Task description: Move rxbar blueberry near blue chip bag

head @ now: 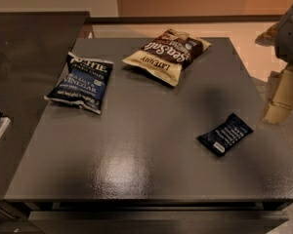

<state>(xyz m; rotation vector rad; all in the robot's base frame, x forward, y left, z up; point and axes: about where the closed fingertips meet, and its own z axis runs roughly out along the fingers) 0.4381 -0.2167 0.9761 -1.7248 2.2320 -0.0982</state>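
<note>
approach step, nothing grasped yet. gripper [279, 106] hangs off the table's [136, 145] right edge, fully open. rxbar blueberry [225, 134] lies flat near it, down-left, apart. blue chip bag [79, 82] well apart, far left. next: descend over the bar, grasp it across its narrow width.

The table [151, 179] had a dark, finely speckled top with a dull sheen. The blue chip bag [80, 83], the cream bag [168, 55] and the bar [225, 134] looked wrapped in crinkly film. The gripper [282, 99], at the right edge, looked matt cream.
</note>
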